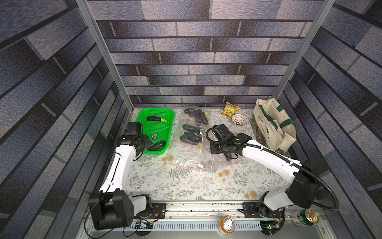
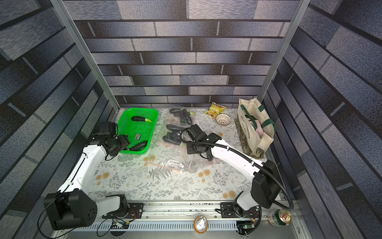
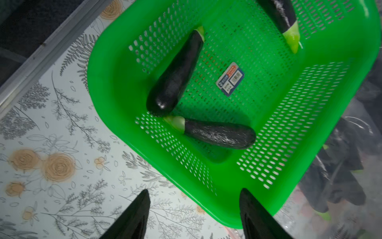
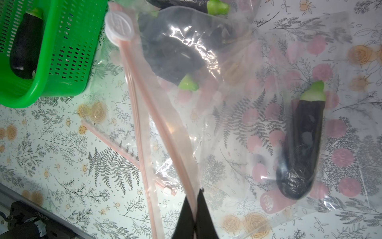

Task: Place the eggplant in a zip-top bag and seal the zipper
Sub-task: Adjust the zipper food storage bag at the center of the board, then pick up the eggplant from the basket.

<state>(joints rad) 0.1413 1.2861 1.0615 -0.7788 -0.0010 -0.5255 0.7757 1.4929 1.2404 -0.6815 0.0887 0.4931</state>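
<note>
Right tool point(image 4: 195, 199) is pressed together on the pink zipper strip point(image 4: 163, 122) of the zip-top bag point(image 4: 227, 115), which lies on the table point(image 4: 62, 144) with one eggplant point(image 4: 301, 144) inside. Left tool point(image 3: 194, 191) hangs spread and empty over a corner of the green basket point(image 3: 111, 87), where loose eggplants point(image 3: 219, 134) lie.

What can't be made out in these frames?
Hidden: right hand in both top views, under its own arm; wrist view shows only tips, shut on the bag rim.
Hidden: tote contents, top views, mostly behind its walls.
Too small: label text in the basket, left wrist view.
Overlapping: bagged eggplants, top views, count unclear.
</note>
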